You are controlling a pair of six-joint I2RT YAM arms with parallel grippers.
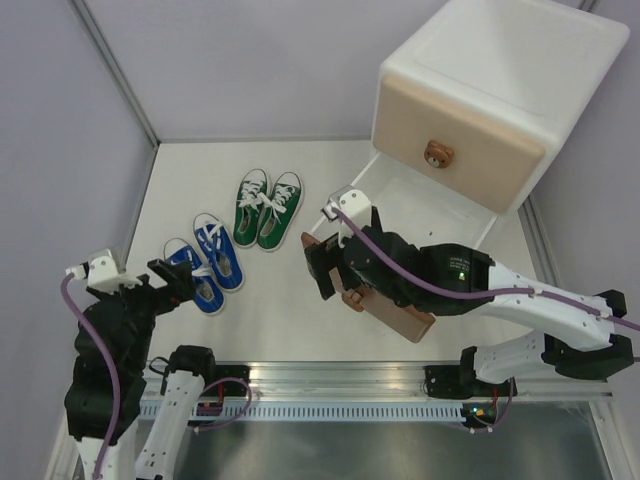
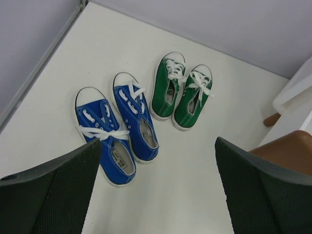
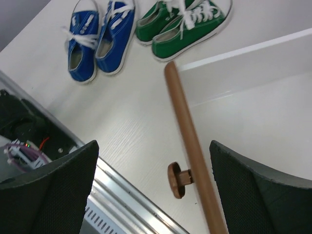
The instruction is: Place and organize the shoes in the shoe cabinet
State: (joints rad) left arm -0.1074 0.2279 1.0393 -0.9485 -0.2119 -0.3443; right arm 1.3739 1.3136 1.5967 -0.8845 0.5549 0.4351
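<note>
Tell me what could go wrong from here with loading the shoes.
1. The open right gripper hangs by the brown front of the pulled-out lower drawer. Descending, it could knock that front or its brown knob.
2. The blue canvas sneakers lie close together, staggered. The open left gripper might drag one while grabbing the other.

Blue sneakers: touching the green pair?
Apart. Left wrist view shows a strip of bare table between the inner blue sneaker and the nearest green sneaker.
</note>
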